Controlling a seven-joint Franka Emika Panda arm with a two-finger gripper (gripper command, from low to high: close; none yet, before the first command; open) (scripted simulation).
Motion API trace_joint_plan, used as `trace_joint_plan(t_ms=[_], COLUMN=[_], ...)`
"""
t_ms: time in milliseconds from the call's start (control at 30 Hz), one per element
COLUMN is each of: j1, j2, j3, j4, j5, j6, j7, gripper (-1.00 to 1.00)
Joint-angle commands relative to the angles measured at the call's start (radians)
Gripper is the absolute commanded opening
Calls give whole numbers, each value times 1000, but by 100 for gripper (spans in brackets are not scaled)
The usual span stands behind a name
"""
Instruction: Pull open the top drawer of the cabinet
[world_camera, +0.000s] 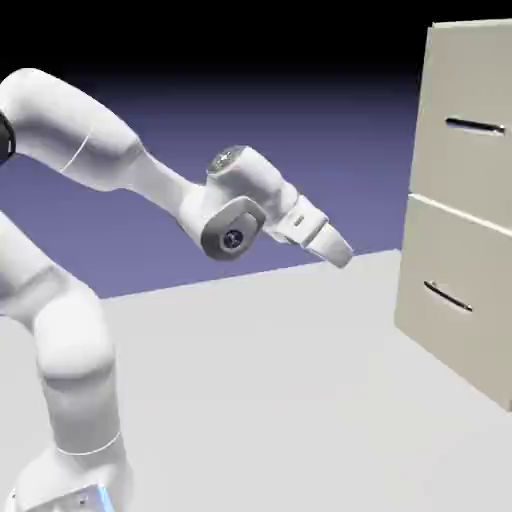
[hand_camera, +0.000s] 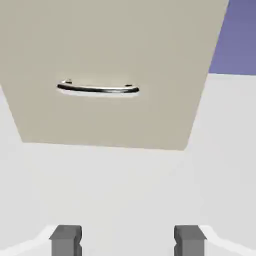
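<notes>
The beige cabinet (world_camera: 462, 215) stands at the exterior view's right. Its top drawer (world_camera: 470, 165) is flush with the front, and a thin dark bar handle (world_camera: 475, 126) runs across it. My gripper (world_camera: 338, 252) hangs in the air well to the left of the cabinet and lower than that handle, tilted downward toward the cabinet. It is open, with nothing between its grey fingertips (hand_camera: 66, 240). The hand view looks at the cabinet's lower front (hand_camera: 115, 45), where the lower drawer's bar handle (hand_camera: 97, 89) shows above the table; the top drawer is out of that view.
The matching lower drawer (world_camera: 455, 330) with its own handle (world_camera: 447, 297) sits under the top one. The pale grey table (world_camera: 260, 400) stretches between the arm's base and the cabinet's foot.
</notes>
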Motion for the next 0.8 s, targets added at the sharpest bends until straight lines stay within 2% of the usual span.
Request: trace_joint_plan(t_ms=[0,767], j1=[-36,-870], j2=[1,16], j3=[33,787], j4=[18,431], j5=[-5,-112], j6=[9,212], j7=[-13,-302], gripper=[0,0])
